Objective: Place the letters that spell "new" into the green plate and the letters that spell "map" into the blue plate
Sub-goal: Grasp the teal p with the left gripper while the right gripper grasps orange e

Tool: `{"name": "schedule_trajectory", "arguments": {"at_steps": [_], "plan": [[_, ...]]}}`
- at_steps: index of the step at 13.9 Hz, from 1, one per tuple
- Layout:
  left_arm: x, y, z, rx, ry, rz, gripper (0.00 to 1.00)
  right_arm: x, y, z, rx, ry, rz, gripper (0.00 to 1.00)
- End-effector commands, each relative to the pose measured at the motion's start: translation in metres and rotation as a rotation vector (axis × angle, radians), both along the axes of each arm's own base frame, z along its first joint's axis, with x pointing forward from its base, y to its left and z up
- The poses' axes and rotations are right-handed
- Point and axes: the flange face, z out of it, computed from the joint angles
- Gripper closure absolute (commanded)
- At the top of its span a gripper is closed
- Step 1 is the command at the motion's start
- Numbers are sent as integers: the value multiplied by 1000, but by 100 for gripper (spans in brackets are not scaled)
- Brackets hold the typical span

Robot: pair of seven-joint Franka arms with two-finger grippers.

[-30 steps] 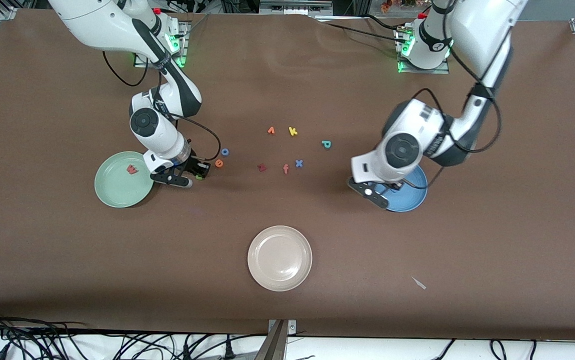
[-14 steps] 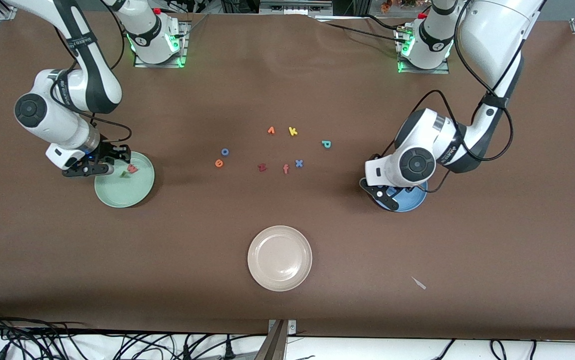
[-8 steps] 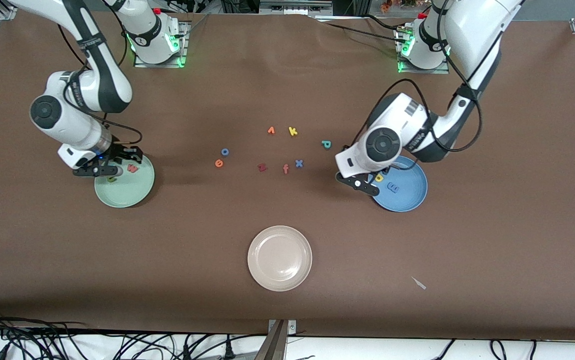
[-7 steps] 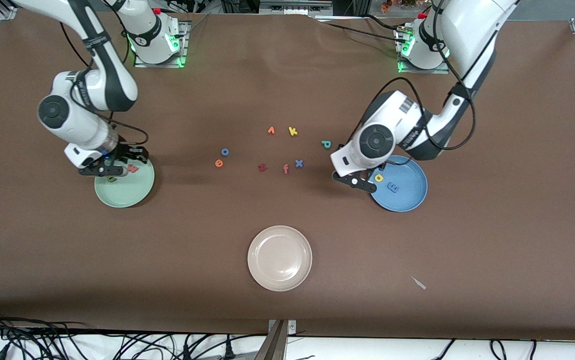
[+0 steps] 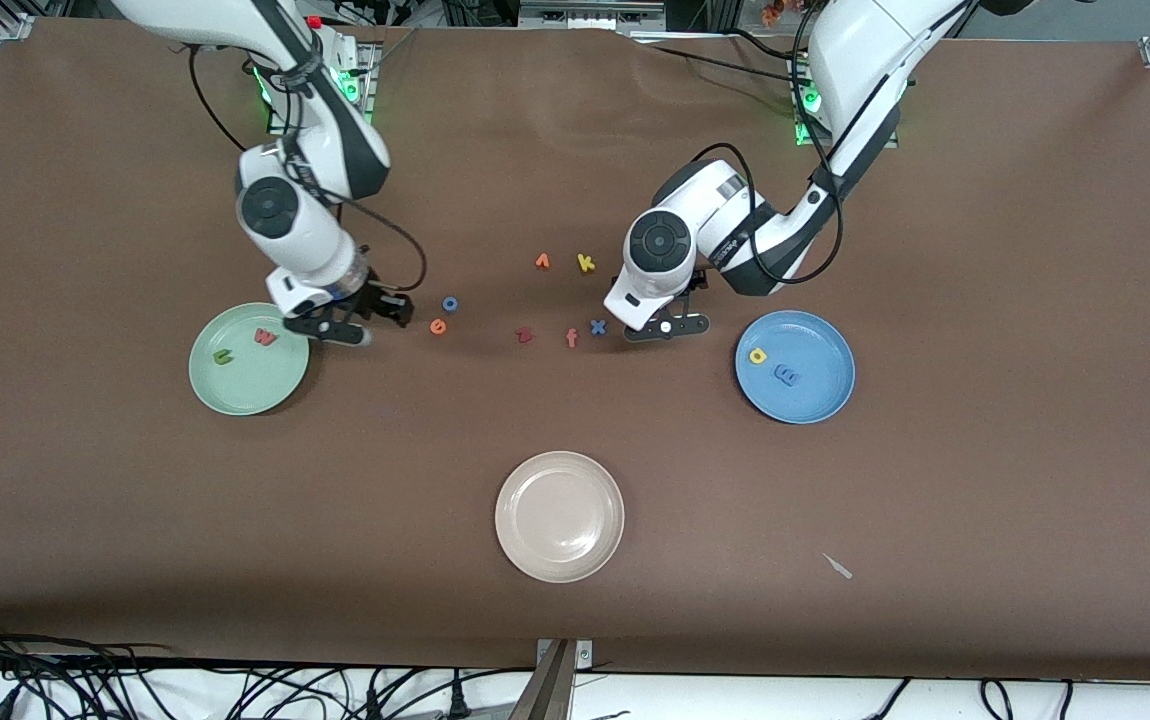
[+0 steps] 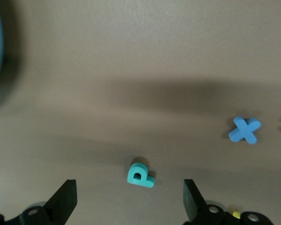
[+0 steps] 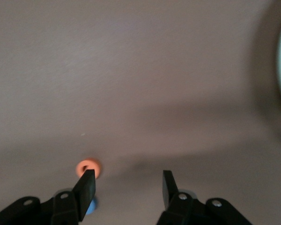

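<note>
Left wrist view: open left end effector [image 6: 126, 201] over teal p [image 6: 140, 175]; right end effector [image 7: 126, 187] apparently open.

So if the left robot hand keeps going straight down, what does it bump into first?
Probably the teal p: it lies on the table between the open left gripper's fingers, with nothing else in the way.

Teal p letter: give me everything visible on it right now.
The small teal-green foam letter p is a chunky block-cut piece with a matte, spongy look and a small hole in its bowl. It lies flat on the brown table, nothing touching it. It is not yet in the round blue plate. The left gripper hangs over it, open, its fingers either side of the letter. In the front view the left arm hides it.
</note>
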Motion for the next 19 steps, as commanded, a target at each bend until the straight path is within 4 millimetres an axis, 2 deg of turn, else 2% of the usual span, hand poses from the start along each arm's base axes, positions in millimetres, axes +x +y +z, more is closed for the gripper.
{"name": "schedule_trajectory", "arguments": {"at_steps": [1, 2, 3, 7, 11, 17, 19], "plan": [[-26, 8, -21, -35, -32, 39, 0, 10, 36, -14, 33, -19, -32, 34], [-31, 4, -21, -34, -33, 29, 0, 9, 49, -20, 36, -14, -30, 34], [-32, 4, -22, -32, -32, 32, 0, 9, 53, -24, 37, -11, -34, 34], [-40, 10, -31, -24, -19, 44, 6, 8, 50, -32, 27, -12, -27, 34], [-37, 9, -35, -43, -29, 55, 11, -6, 55, -46, 19, -8, -7, 34], [-37, 13, -45, -37, -16, 57, 27, -8, 42, -57, 4, -19, 1, 36], [-38, 13, -45, -36, -15, 55, 39, -8, 42, -57, 4, -17, 3, 41]]}}
